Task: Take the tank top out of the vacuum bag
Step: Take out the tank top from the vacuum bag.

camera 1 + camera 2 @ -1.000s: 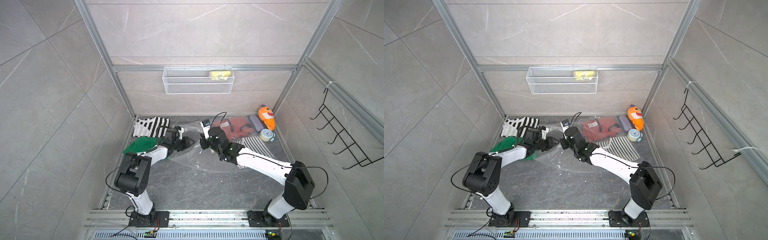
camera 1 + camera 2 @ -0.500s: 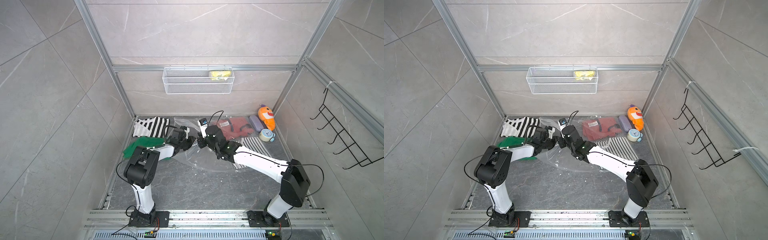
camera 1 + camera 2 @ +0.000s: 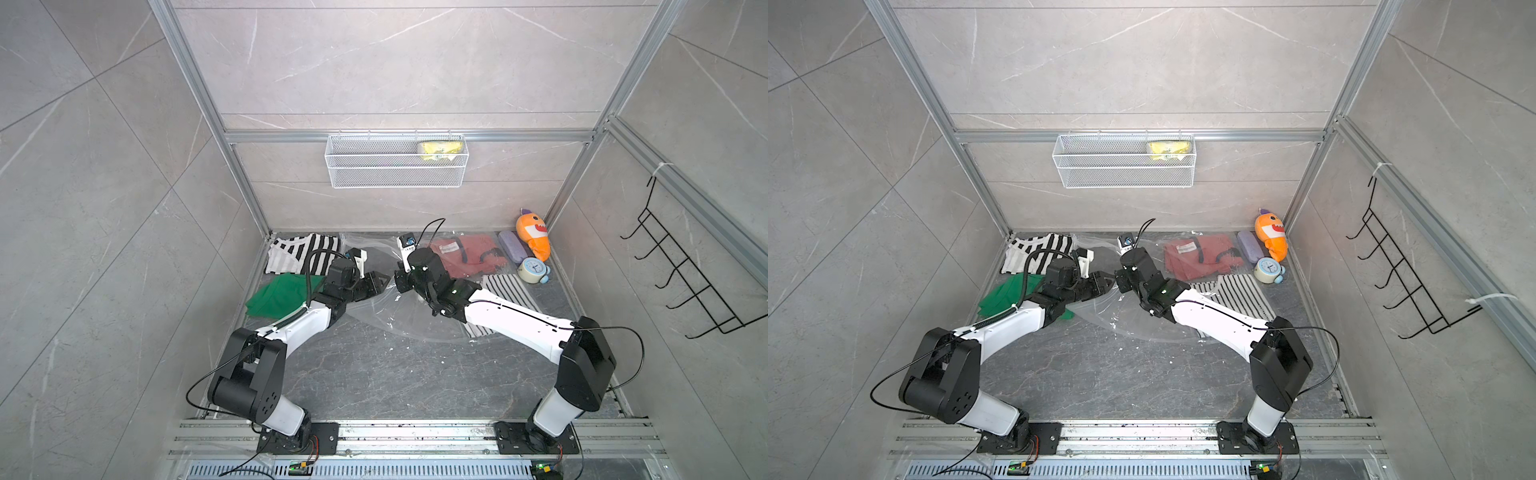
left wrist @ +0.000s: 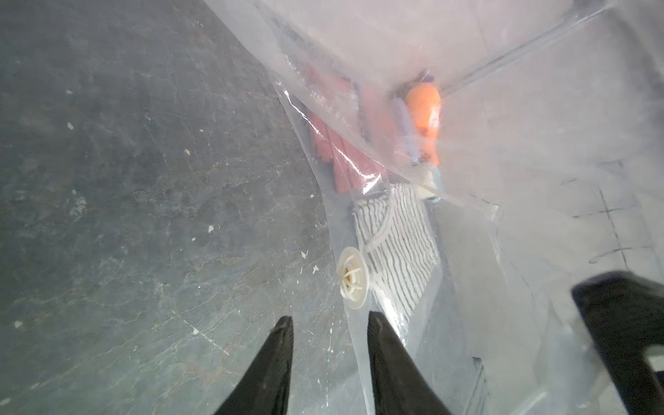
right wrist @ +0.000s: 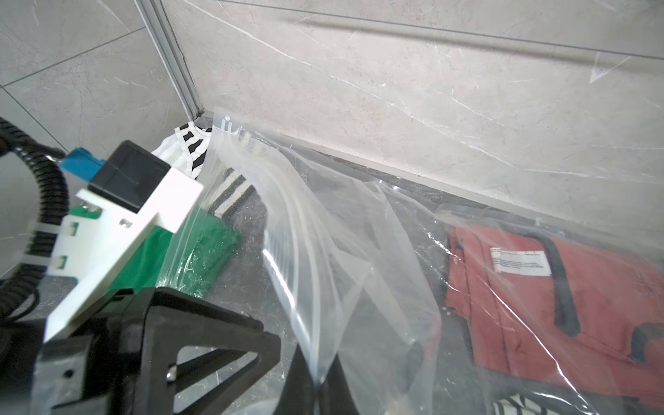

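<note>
Vacuum bag (image 5: 341, 251) stretches left-right, zip-seal mouth facing left gripper (image 4: 328, 319).

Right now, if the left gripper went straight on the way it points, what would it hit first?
Likely the clear film of the vacuum bag, near its white valve, just ahead of the left gripper; depth is unclear. A striped garment lies beyond.

The dark stone counter (image 3: 395, 374) carries a clear bag (image 3: 386, 320) mid-back, a striped garment (image 3: 291, 253) and green cloth (image 3: 278, 295) at left, and a purple case (image 3: 512, 246), orange plush (image 3: 534, 237) and small clock (image 3: 532, 269) in the right corner.
</note>
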### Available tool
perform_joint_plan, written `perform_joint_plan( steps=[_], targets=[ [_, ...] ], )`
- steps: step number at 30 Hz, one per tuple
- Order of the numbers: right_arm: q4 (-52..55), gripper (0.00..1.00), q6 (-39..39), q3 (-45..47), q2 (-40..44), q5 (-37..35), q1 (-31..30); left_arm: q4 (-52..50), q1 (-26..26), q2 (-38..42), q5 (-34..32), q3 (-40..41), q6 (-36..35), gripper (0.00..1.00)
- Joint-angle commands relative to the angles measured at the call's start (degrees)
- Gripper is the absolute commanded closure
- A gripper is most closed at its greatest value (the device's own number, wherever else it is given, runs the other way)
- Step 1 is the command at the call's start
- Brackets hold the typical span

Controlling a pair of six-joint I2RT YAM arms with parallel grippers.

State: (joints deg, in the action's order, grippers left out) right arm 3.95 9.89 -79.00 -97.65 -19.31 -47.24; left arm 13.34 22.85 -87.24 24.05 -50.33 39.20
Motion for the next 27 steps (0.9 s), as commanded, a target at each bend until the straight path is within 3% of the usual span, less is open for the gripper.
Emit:
perform_joint_plan(
  steps=[1,10,16,27],
  targets=[
    [0.5,1.0,1.2,-2.2,-1.0,-1.3,-0.3,3.3,0.3,1.0,0.6,2.3,-0.9,0.64],
    [1.5,1.0,0.7,-3.9,-1.6,-1.3,-0.3,4.6,1.3,-9.3,6.9,-2.1,-0.4,0.7],
    [-0.7,1.0,-1.1,-2.9,-0.7,4.4,-0.3,4.9,2.0,-16.9,11.1,-7.8,-1.1,0.69],
    [-5.2,1.0,-1.7,2.3,3.6,7.3,-0.5,10.8,4.2,-31.1,11.6,-19.2,8.0,0.58]
  ],
)
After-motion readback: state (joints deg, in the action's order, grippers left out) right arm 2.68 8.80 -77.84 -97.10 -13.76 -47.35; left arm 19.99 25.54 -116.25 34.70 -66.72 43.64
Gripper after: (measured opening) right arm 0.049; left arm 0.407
